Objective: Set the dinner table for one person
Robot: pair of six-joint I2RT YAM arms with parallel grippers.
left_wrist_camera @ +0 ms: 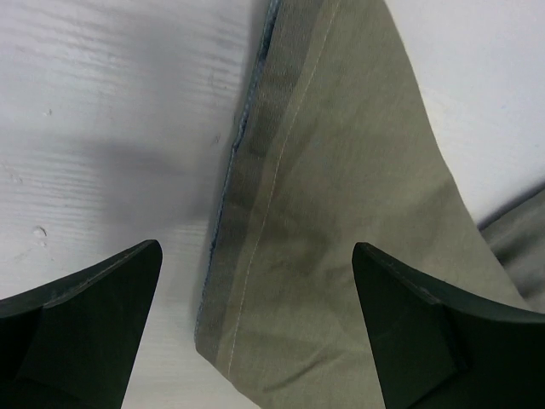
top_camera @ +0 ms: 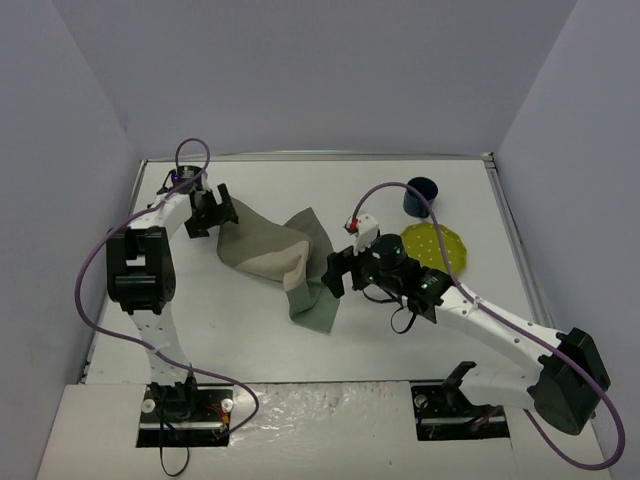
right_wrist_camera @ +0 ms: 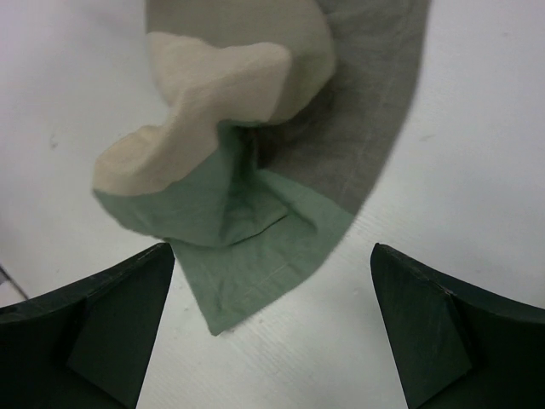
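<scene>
The dinner table [top_camera: 300,350] is a wide white surface. On its middle lies a crumpled patchwork cloth [top_camera: 270,255] of olive, beige, grey and green patches. My left gripper [top_camera: 222,215] is open at the cloth's far-left corner. In the left wrist view the olive hemmed corner [left_wrist_camera: 341,213] lies between the spread fingers of the left gripper [left_wrist_camera: 257,249], ungripped. My right gripper [top_camera: 330,278] is open at the cloth's near-right end. In the right wrist view the green corner [right_wrist_camera: 247,247] lies flat just ahead of the wide-apart fingers of the right gripper [right_wrist_camera: 272,251].
A yellow-green plate [top_camera: 445,245] lies right of the cloth, partly behind the right arm. A dark blue cup [top_camera: 422,195] stands behind it near the back right. Grey walls enclose the table on three sides. Bare white surface [right_wrist_camera: 460,153] surrounds the cloth.
</scene>
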